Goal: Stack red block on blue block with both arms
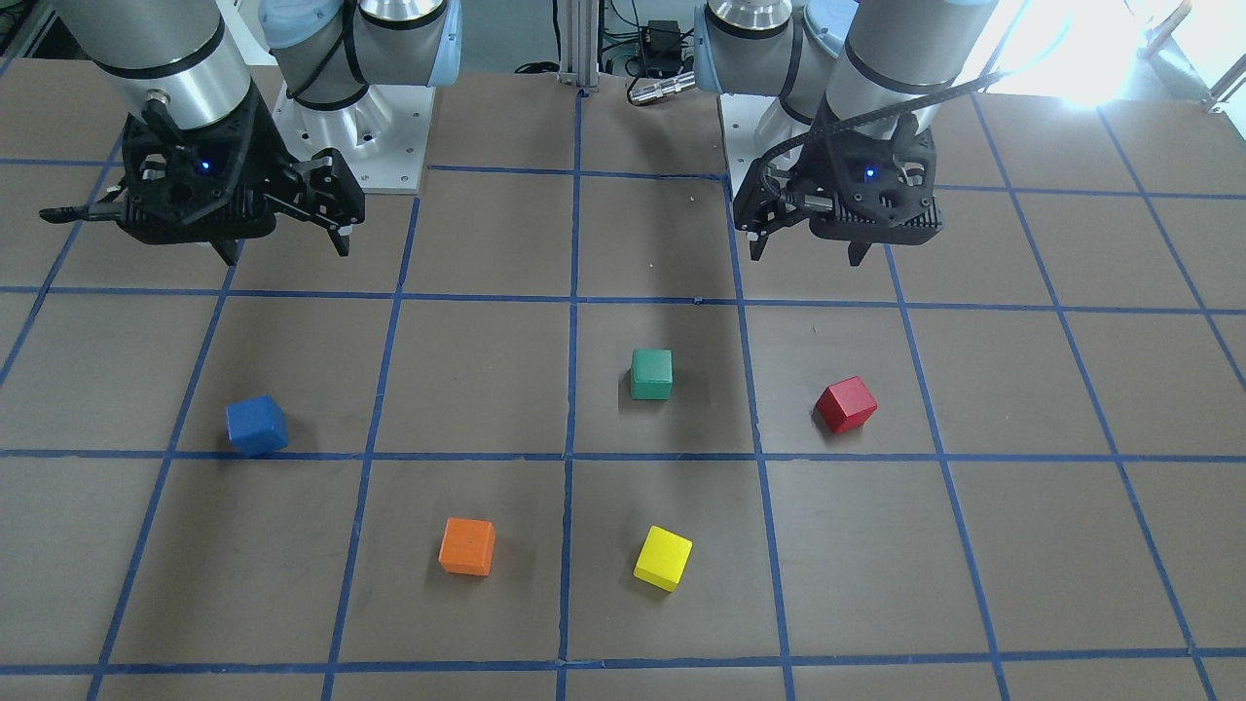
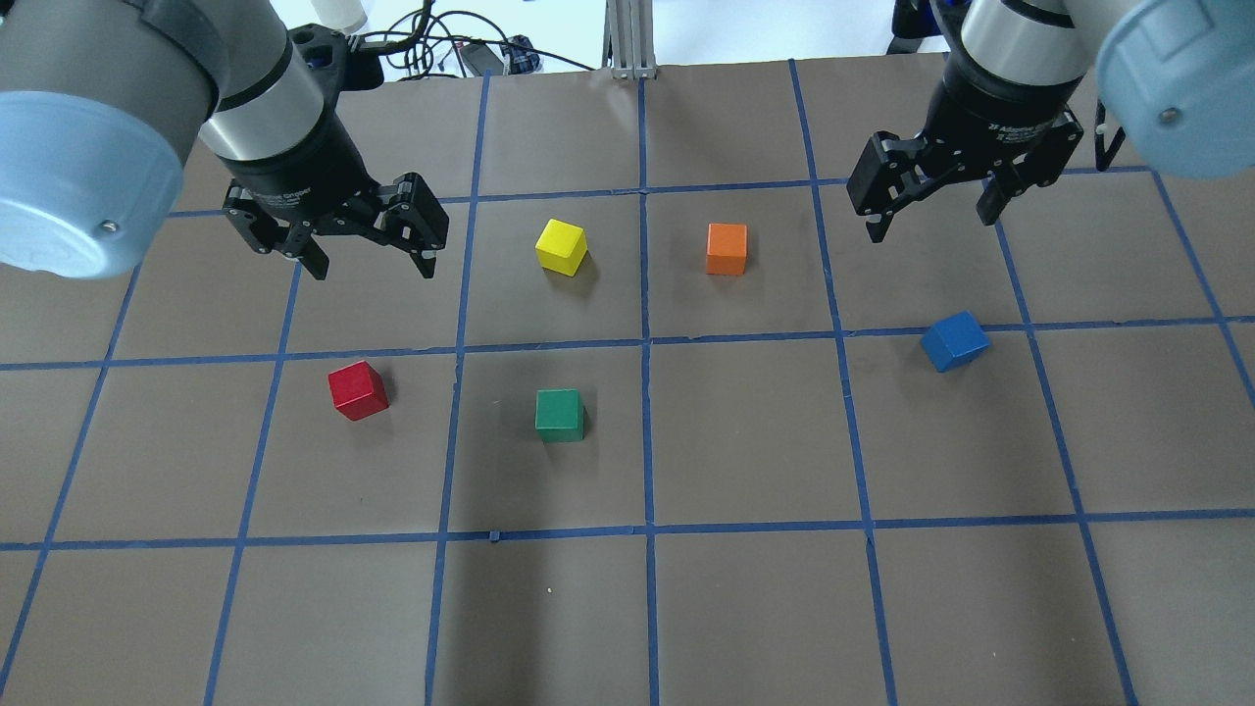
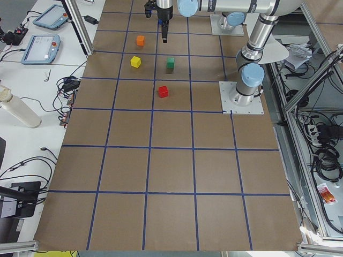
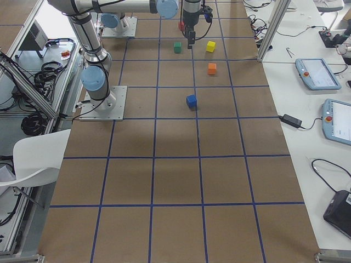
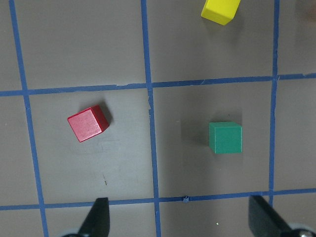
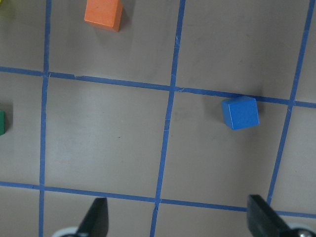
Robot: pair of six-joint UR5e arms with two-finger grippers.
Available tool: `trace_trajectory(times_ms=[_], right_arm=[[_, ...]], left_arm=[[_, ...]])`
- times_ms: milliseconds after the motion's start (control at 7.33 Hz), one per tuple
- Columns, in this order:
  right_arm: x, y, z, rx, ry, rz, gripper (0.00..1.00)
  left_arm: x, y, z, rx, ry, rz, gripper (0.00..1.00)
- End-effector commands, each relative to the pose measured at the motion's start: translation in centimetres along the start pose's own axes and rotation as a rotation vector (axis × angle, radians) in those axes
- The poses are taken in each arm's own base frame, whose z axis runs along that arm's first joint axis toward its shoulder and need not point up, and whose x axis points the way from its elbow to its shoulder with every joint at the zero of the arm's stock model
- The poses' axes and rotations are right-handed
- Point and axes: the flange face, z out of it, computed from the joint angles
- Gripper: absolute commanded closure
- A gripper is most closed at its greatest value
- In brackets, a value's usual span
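Item: red block (image 2: 358,389). A cube, so no long axis. It sits flat on the tabletop (image 2: 745,608), twisted a little against the blue tape grid (image 2: 647,441), inside a square on the overhead view's left half.

Item: blue block (image 2: 954,340). Also a cube, flat and twisted, on the right half, well apart from the red one, with one edge against a tape line.

Left end effector (image 2: 374,267): fingers spread wide, empty, above the tabletop beyond the red block.

Right end effector (image 2: 929,224): fingers spread wide, empty, above the tabletop beyond the blue block.

Other cubes: green block (image 2: 560,414) right of the red one; yellow block (image 2: 562,245) and orange block (image 2: 727,248) farther off, mid-table.

Surface: matte brown sheet, squared off in blue tape.

Room: side bench with teach pendants (image 4: 315,74) and cables; white chair (image 4: 33,159) near the arm bases.
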Motion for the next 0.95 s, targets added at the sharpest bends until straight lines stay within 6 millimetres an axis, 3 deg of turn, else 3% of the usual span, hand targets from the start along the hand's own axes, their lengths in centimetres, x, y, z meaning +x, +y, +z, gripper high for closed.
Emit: trace_trajectory(times_ms=[0,818], right_arm=[[-0.1,-0.05,-0.22,0.004,-0.01,0.001,0.0],[-0.53,-0.29,-0.31,0.014,-0.048,0.078,0.0]], left_arm=[[-0.02,-0.06,0.25,-0.005,-0.002,0.001,0.0],[-0.16,0.2,0.33,-0.007,-0.008,0.011,0.0]])
